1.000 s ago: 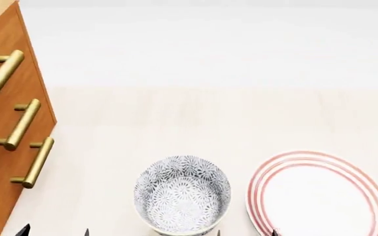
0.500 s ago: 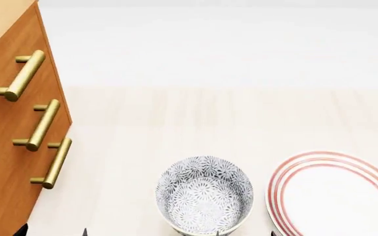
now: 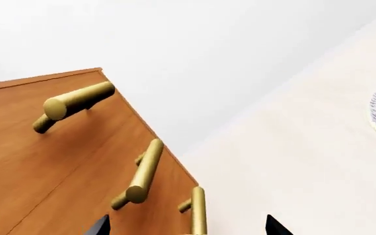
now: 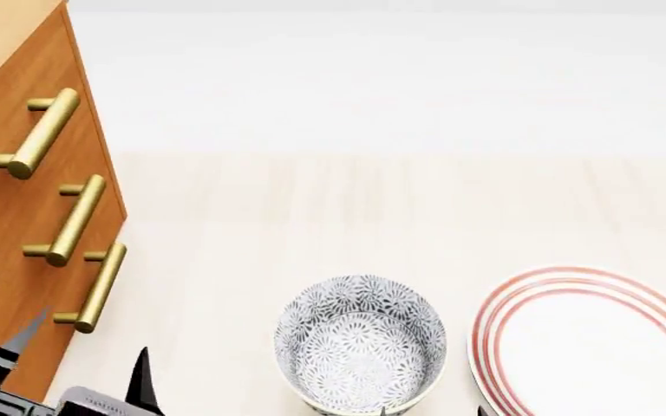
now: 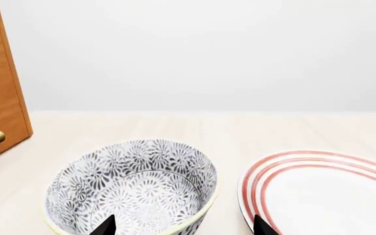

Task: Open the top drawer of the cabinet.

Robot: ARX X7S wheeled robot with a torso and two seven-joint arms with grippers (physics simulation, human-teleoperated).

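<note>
Setting: simulated domestic dining or kitchen surface.
Evidence: pale wood-grain tabletop (image 4: 310, 217); orange-brown wood cabinet (image 4: 9, 208) with brass bar handles; blue-grey floral-patterned ceramic bowl (image 4: 360, 342); white plate with red rim rings (image 4: 593, 347); plain white backdrop, rendered textures.

Left gripper (image 4: 82, 351) — newly up beside cabinet (image 4: 9, 217)
</note>
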